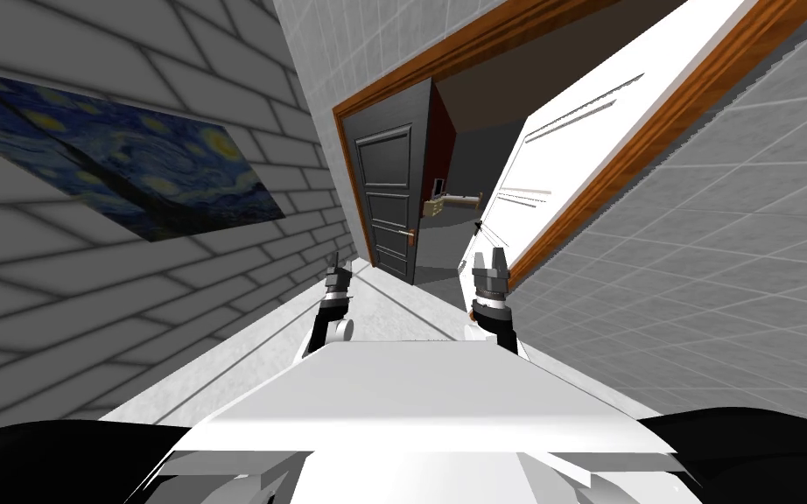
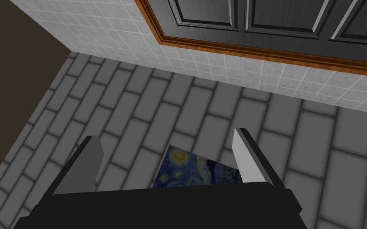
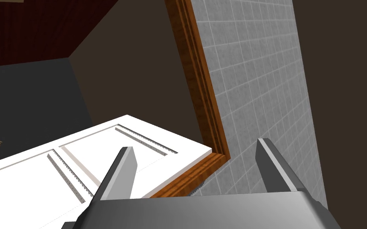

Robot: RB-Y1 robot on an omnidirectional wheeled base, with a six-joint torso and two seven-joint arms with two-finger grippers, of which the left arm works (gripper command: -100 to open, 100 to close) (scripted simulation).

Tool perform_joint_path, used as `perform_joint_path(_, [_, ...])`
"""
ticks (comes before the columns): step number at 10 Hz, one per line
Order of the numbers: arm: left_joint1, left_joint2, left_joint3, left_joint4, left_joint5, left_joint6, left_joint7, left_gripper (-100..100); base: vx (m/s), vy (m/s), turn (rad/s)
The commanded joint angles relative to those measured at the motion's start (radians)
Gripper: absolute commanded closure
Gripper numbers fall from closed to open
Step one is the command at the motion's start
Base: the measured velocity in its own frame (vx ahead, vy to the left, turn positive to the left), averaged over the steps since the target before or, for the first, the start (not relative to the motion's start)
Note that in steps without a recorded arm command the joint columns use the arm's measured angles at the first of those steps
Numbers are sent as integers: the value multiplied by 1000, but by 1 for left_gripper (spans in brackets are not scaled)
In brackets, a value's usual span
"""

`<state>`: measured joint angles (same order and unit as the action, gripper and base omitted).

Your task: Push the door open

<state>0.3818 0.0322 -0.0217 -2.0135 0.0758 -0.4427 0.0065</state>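
Hallway, narrow, with a light floor (image 1: 397,306).

- Left side: grey brick wall (image 1: 87,289) carrying a blue and yellow night-sky painting (image 1: 130,166).
- Right side: pale tiled wall (image 1: 726,262).
- Far end: doorway in a brown wooden frame (image 1: 375,94).
- Dark panelled door (image 1: 390,197): fills the left part of the doorway and has a small handle (image 1: 411,233) at its right edge.
- White door (image 1: 585,140): the task's item. It is on the right of the doorway and stands partly open. Its near side lies along the frame and a dark handle (image 1: 479,227) sits at its far edge.
- Gap between the two doors: shows a room with a dark floor (image 1: 445,254), a red wall (image 1: 442,131) and some low pale furniture (image 1: 450,203), too small for me to identify.
- My left tool (image 1: 338,260): raised near the brick wall, just left of the dark door. Its fingers are spread wide with nothing between them.
- My right tool (image 1: 488,260): raised just in front of the white door's near edge, below the dark handle. Its fingers are also spread wide and hold nothing. I cannot tell whether it touches the door.
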Motion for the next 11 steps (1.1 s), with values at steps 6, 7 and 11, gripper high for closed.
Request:
perform_joint_path(6, [-122, 22, -16, 187, -4, -4, 7, -100, 91, 33, -59])
perform_joint_path(7, [-143, 25, -18, 219, -5, -4, 8, -100, 96, 30, -75])
perform_joint_path(11, [-205, 32, -27, 315, -7, -6, 12, -100, 86, 32, -53])
